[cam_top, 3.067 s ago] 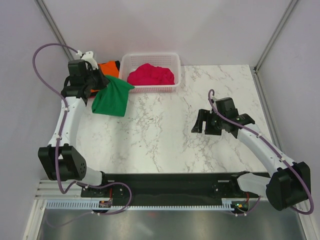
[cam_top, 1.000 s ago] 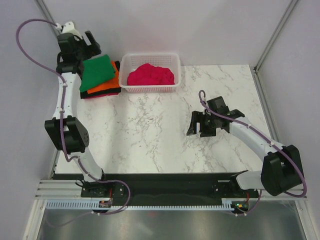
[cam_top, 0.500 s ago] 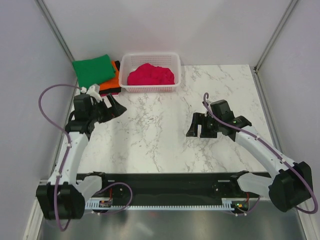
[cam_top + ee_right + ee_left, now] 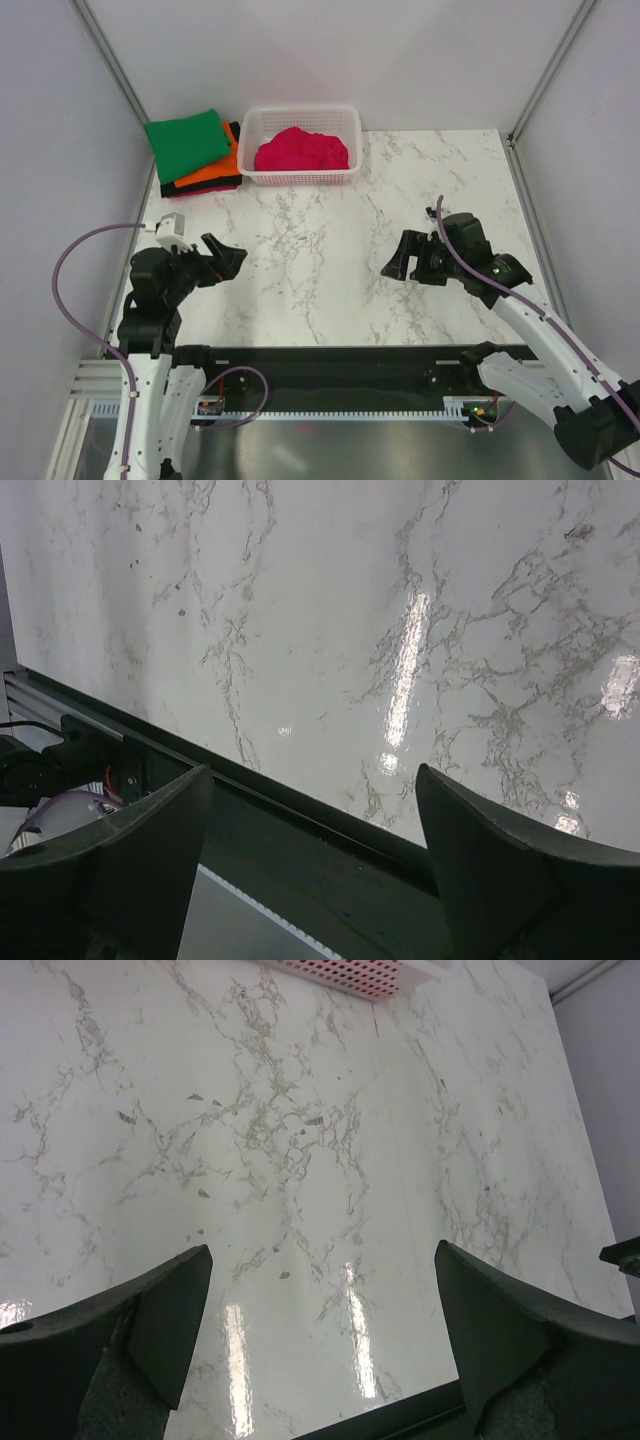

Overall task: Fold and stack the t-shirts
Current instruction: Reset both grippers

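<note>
Nothing readable is showing in any view: no lettering, label, brand, number or sign is appearing on the desk (image 4: 330, 250), the basket (image 4: 300, 178) or the t-shirts (image 4: 187, 140).

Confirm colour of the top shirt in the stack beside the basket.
Bright green shirt, over an orange one; the top external view shows it best.

The right hand (image 4: 312, 780) hangs over the white, grey-veined marble worktop (image 4: 300, 600), its two dark fingers (image 4: 150, 860) spread wide with nothing between them. Bright patches of glare lie on the stone. Along the worktop's near edge runs a black rail (image 4: 300, 840). Beside the rail lie a purple cable (image 4: 60, 805) and small red wires (image 4: 112, 773).
</note>
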Controlling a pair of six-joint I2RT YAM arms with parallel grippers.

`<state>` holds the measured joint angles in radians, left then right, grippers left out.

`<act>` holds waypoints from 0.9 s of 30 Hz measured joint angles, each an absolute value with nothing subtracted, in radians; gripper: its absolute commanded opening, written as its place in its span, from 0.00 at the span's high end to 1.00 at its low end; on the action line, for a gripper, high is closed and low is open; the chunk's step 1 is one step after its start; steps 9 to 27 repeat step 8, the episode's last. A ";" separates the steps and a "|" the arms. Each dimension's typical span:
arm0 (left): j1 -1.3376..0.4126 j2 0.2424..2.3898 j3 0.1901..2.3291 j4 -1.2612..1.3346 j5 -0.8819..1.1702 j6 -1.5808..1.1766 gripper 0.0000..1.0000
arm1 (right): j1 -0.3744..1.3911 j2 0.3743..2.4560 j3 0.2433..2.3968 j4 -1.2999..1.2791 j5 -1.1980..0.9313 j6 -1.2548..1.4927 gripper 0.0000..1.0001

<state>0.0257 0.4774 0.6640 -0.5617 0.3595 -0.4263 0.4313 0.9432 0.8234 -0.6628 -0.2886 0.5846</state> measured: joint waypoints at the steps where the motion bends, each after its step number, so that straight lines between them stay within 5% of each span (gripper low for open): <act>1: 0.023 0.475 0.664 -0.564 0.354 -0.427 0.00 | 0.432 0.926 0.823 -0.673 -0.281 0.590 0.10; 27: -0.006 0.476 0.653 -0.575 0.346 -0.427 0.00 | 0.433 0.861 0.824 -0.725 -0.245 0.620 0.09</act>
